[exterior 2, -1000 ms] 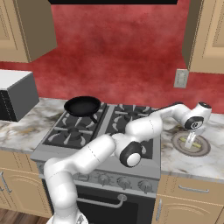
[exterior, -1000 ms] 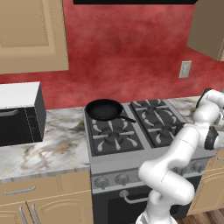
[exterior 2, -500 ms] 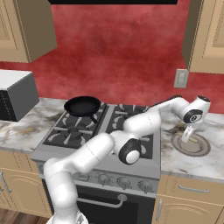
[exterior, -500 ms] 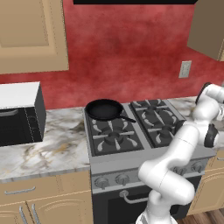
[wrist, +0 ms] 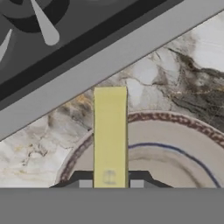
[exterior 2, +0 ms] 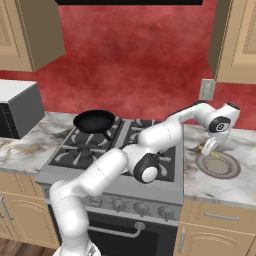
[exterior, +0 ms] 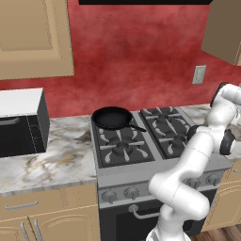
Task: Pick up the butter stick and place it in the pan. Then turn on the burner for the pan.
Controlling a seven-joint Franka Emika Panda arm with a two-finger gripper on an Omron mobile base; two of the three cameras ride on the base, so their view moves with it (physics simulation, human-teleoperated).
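Hand view had the butter stick point(wrist: 110, 135) dead centre, running straight up toward 12 o'clock from between the two finger tips, which sat tight against its middle on either side. So the gripper point(wrist: 110, 183) looked clamped on the butter stick, with the bar poking out on both sides of the fingers. That made sense for a long thin bar: pinch it across the narrow width near the middle and the rest just hangs out both ways.

Below it was a plate point(wrist: 175, 140) with a brownish rim and a blue ring, sitting on the marbled counter point(wrist: 39, 148). The stick's far end reached past the plate's rim over the counter. I honestly couldn't tell from this angle whether the bar was already clear of the plate or touching it, probably lifted a bit.

In the right base view the gripper point(exterior 2: 210, 147) hung just above the plate point(exterior 2: 218, 165), on the counter to the right of the stove point(exterior 2: 125, 145). The butter stick point(exterior 2: 209, 151) was a tiny pale sliver there.

The pan point(exterior 2: 94, 120) sat on the back-left burner, well apart from the gripper, roughly at 9 o'clock from it in that view. The pan point(exterior: 112, 117) was empty, so my guess is the carry across the stove was next.
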